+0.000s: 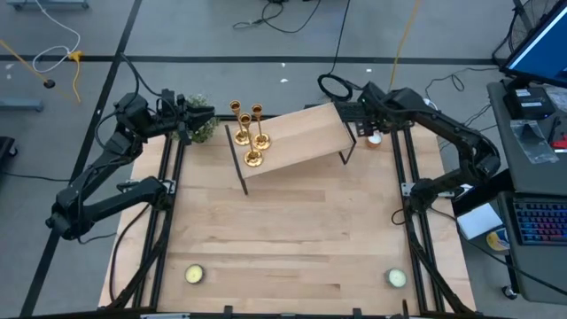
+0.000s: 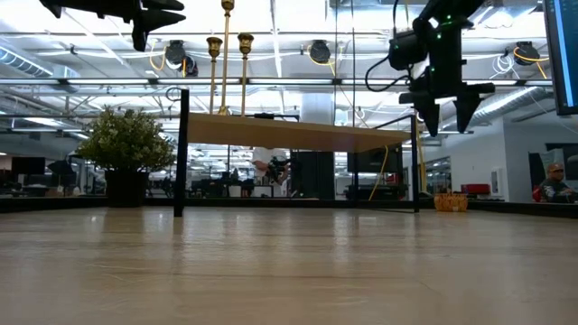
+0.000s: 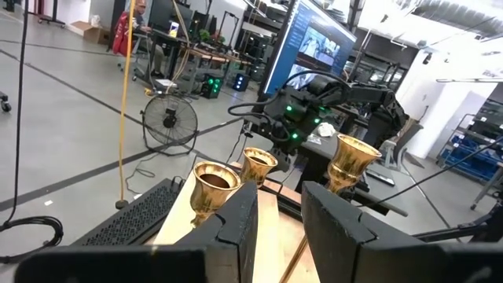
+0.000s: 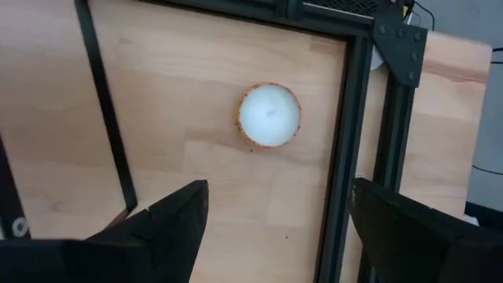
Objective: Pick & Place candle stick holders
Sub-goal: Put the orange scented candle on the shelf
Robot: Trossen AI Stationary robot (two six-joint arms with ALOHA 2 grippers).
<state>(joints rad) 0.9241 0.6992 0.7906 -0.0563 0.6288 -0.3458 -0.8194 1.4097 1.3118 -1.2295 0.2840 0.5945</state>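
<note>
High view: candle stick holders [image 1: 249,135] stand just beside left end effector [image 1: 205,118].

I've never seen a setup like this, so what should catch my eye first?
Three gold candlesticks stand close together at the left end of a small raised wooden shelf at the table's far side. The left claw hovers beside them, open. The right claw, also open, hangs at the shelf's other end above a white tealight.
</note>
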